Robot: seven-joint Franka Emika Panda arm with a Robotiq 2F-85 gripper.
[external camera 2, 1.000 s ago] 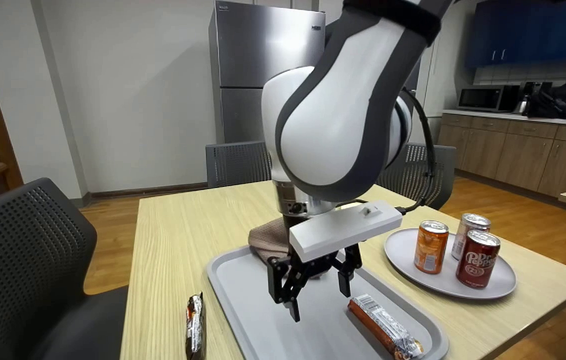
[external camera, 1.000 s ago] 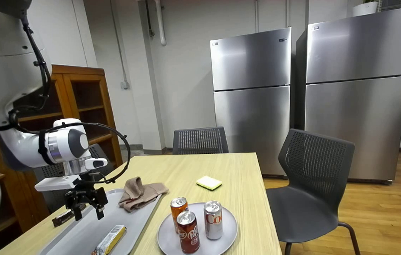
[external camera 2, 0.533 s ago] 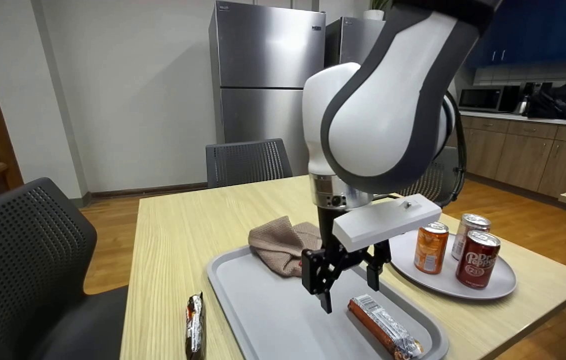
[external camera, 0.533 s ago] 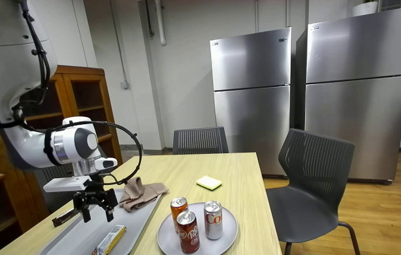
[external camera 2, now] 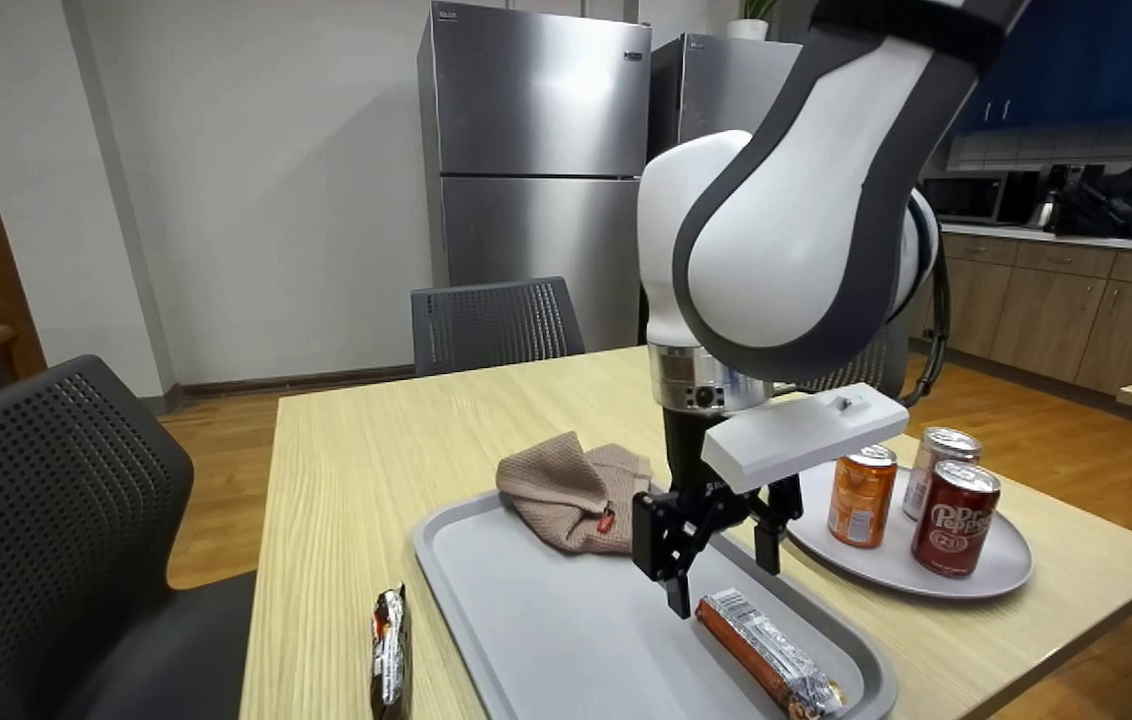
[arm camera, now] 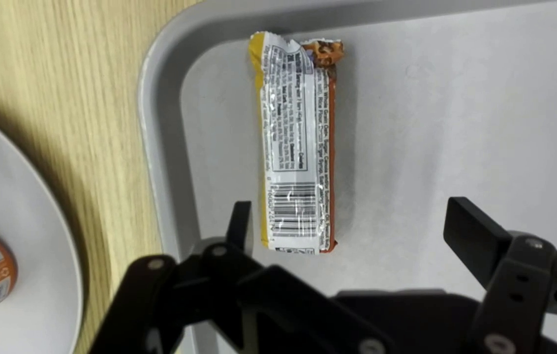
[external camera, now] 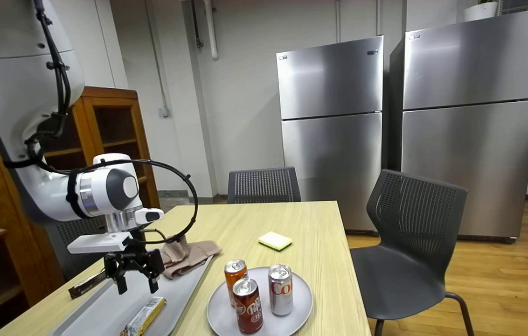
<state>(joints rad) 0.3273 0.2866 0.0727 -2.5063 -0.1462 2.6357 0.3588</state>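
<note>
The gripper hangs, jaws apart and empty, above a tray where a wrapped bar lies near the rim. Lowered off-center — the bar sits nearer one jaw — it could crumple the wrapper.

Room light moderately bright, fairly even in both exterior views; pale glare on fridge door; diagonal shadow across wall; cabinet interior dim; sheen on floor; verticals lean outward near frame edges; wrist view clear, slightly soft; snack bar glints, tiny print partly readable, faint shadow along right side; darker shadow beside plate on table; gripper near lens, black, detail lost in shade, outlines slightly blurred.
</note>
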